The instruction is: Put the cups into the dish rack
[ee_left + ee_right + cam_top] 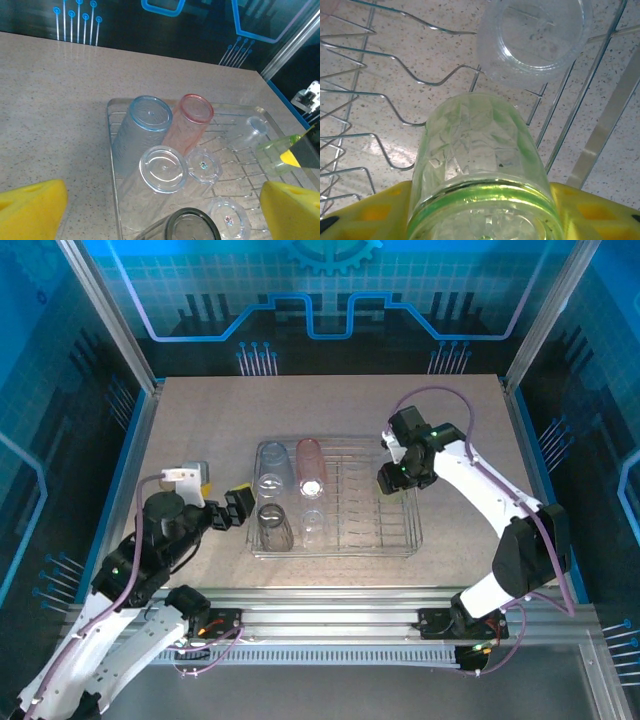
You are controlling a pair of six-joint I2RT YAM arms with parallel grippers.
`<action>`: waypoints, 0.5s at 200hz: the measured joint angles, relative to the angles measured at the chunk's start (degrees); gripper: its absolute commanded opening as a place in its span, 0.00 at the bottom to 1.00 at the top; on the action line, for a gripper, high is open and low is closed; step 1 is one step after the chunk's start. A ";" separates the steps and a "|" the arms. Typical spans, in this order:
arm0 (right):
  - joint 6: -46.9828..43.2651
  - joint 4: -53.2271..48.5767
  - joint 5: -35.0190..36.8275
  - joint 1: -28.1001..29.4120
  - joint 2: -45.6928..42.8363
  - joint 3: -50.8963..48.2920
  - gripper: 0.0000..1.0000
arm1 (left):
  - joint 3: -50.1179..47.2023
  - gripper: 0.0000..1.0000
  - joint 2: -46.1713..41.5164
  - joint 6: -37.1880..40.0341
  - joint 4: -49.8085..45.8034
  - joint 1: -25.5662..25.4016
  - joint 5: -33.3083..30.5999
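The speckled table (200, 420) takes up most of the floor of the booth, and the wire dish rack (385, 530) sits in the middle of it, long side running left to right.

The right arm (480, 490) reaches in from the right and bends down over the rack's right end. The left arm (150, 550) stays raised on the left, its wrist just outside the rack's left edge.

Six cups are grouped in the left part of the rack. The pale blue cup (268, 468) and the pink cup (310, 465) lie side by side at the far end, touching or nearly so. Two clear cups sit just in front of them, then the dark grey cup and another clear cup.

The right gripper (398, 478) pinches a yellow-green cup (480, 150), with a yellow finger (375, 210) pressed to each side of it. That cup hangs over the wires at the rack's right end. I cannot tell whether it touches them. Just beyond it another clear cup (535, 37) lies in the rack, its mouth turned toward the wrist camera.

The left gripper (238, 507) is spread wide with nothing between its yellow fingers (30, 207), facing the rack's left end.
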 measured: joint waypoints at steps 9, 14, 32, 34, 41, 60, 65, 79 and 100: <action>0.00 0.50 0.35 0.11 0.20 -0.61 0.07 | -0.04 0.99 -0.48 -0.13 0.00 0.00 -0.72; 0.00 0.76 0.46 0.22 0.31 -0.92 0.07 | -0.11 0.99 -0.72 -0.17 0.02 0.00 -1.01; -0.02 1.70 1.27 0.44 0.90 -1.64 0.09 | -0.96 0.99 -1.73 -0.24 0.26 0.00 -2.03; -0.02 1.86 1.31 0.46 0.96 -1.73 0.09 | -1.11 0.99 -1.81 -0.26 0.31 0.00 -2.16; -0.04 2.34 1.49 0.50 1.09 -2.01 0.09 | -1.57 0.99 -2.16 -0.28 0.39 0.00 -2.64; -0.24 3.52 2.10 0.72 1.33 -2.78 0.10 | -3.34 0.99 -3.52 -0.46 0.83 -0.02 -4.46; -0.26 3.82 2.19 0.79 1.40 -2.95 0.10 | -3.85 0.99 -4.00 -0.63 0.94 0.00 -4.98; -0.48 4.50 2.75 0.85 1.73 -3.39 0.11 | -4.83 0.99 -5.25 -1.42 1.07 0.00 -6.62; -1.07 5.18 3.63 1.20 2.38 -3.39 0.12 | -5.20 0.99 -6.56 -1.86 1.20 0.00 -8.28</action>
